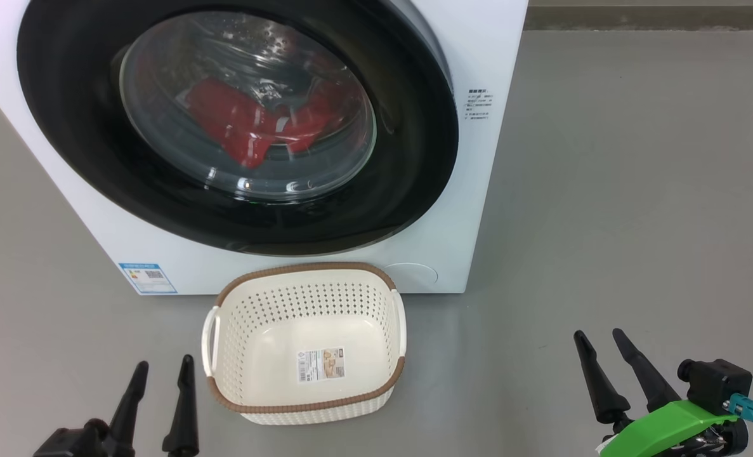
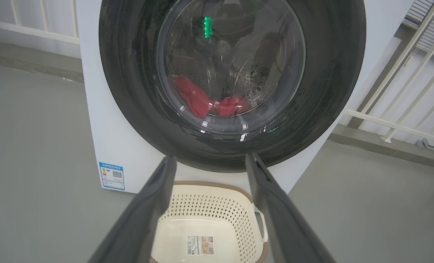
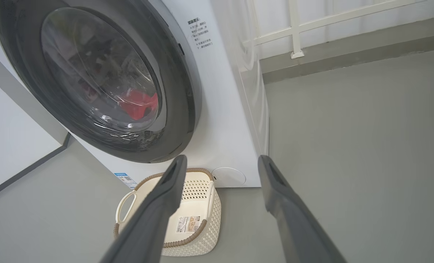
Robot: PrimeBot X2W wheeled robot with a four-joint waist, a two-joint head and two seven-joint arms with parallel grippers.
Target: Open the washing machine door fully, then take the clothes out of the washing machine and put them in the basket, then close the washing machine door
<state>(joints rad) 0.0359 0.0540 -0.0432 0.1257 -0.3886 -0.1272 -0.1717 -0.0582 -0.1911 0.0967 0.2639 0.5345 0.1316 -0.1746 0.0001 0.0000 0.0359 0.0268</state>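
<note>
Standing on the smooth grey floor (image 1: pixel 636 190), the boxy white washer (image 1: pixel 503 127) has its round door (image 1: pixel 414 158) closed, a glossy black rim around a bulging clear glass bowl. The basket (image 1: pixel 306 270), an oblong of perforated cream plastic with a brown woven-look rim, sits on the floor just before the washer. Soft red clothes (image 1: pixel 236 120) lie crumpled in the drum behind the glass. The left gripper (image 1: pixel 163 363) and right gripper (image 1: pixel 598 333) hover low, tapered dark fingers spread wide, holding nothing.
</note>
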